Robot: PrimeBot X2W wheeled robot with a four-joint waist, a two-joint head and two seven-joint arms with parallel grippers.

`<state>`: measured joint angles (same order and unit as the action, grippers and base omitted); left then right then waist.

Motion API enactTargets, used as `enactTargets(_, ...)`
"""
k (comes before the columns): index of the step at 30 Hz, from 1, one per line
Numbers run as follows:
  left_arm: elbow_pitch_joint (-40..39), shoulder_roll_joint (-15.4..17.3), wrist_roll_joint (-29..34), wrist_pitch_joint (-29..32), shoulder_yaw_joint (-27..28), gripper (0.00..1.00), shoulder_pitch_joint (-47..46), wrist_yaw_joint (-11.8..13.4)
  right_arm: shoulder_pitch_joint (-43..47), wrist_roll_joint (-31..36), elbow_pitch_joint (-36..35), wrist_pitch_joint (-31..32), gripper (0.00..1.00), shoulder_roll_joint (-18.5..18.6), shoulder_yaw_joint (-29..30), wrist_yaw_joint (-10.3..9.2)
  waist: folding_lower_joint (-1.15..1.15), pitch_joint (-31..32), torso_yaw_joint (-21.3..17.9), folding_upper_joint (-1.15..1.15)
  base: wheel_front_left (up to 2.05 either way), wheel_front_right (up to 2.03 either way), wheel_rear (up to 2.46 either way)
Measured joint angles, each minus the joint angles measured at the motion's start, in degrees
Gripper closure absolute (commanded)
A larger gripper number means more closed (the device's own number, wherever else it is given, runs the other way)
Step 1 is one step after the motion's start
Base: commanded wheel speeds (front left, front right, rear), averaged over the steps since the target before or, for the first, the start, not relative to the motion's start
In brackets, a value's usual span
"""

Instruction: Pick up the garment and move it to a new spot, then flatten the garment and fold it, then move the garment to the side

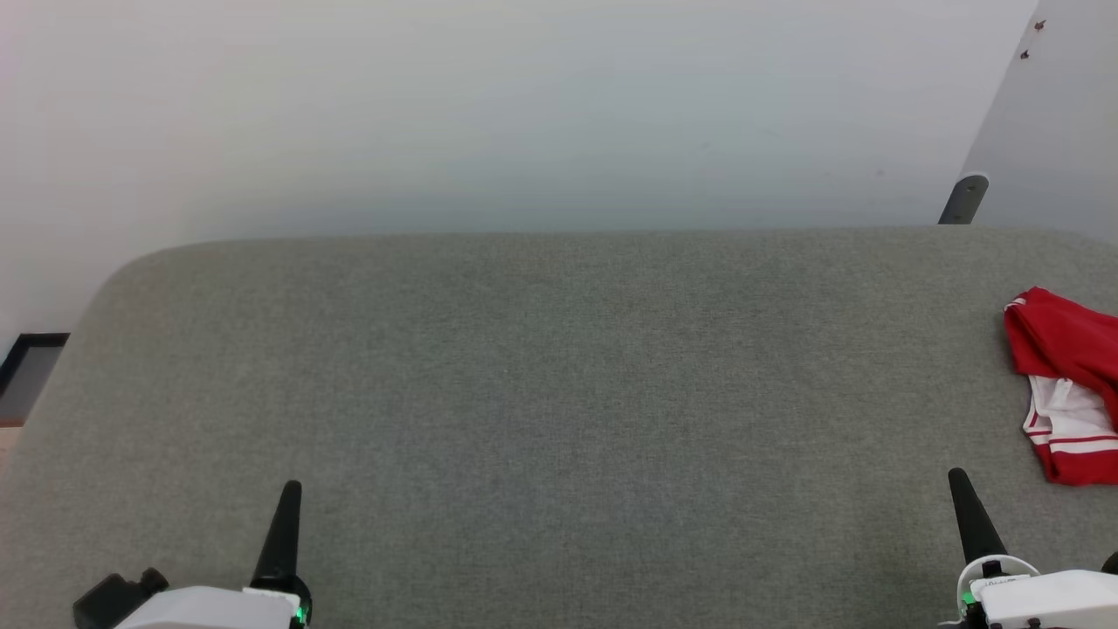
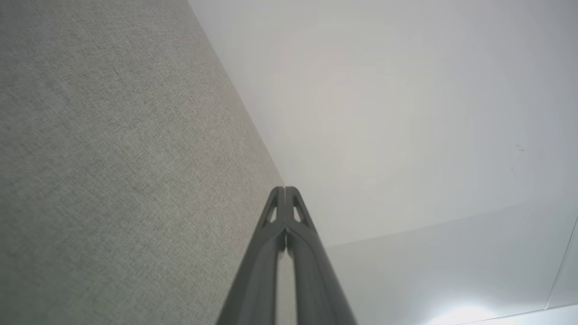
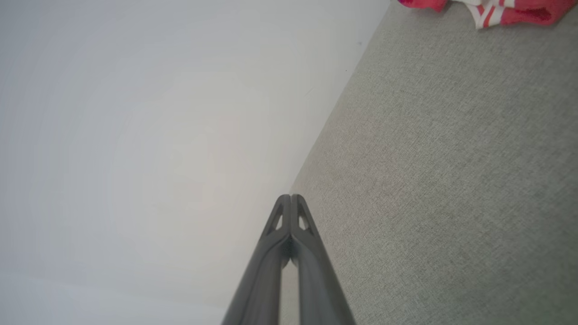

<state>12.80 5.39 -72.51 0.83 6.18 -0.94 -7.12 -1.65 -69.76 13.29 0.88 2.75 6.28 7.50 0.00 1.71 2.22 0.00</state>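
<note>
1. Garment of soft bright-red cloth with white hem panels and thin red-and-white stripes [image 1: 1070,384] lies crumpled at the far right of the grey woven fabric surface [image 1: 559,367], cut off by the head view's right edge.
2. It touches neither gripper. The right gripper [image 1: 959,479] is the nearer one, below and slightly left of it in the head view, near but apart.
3. That gripper's two long dark fingers are pressed together and hold nothing, their tips pointing toward the pale wall [image 1: 524,114].
4. In the right wrist view the garment shows at the top right corner, well ahead of the closed fingertips.
5. The left gripper [image 1: 293,487] sits at the lower left, well apart from the garment, its fingers likewise pressed together and empty.
6. A dark grey post [image 1: 963,199] stands behind the surface's far right edge.
</note>
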Motion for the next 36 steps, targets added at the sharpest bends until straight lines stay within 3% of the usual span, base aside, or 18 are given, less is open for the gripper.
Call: enactTargets(36, 1.0, -1.9, -14.9, 4.4, 0.2, 1.00, -3.9, 0.0, -3.4, -16.9, 0.5, 4.3, 1.00, 0.0, 0.2, -0.01, 0.00, -1.4, -1.6, 0.00, 0.00, 0.00, 0.00)
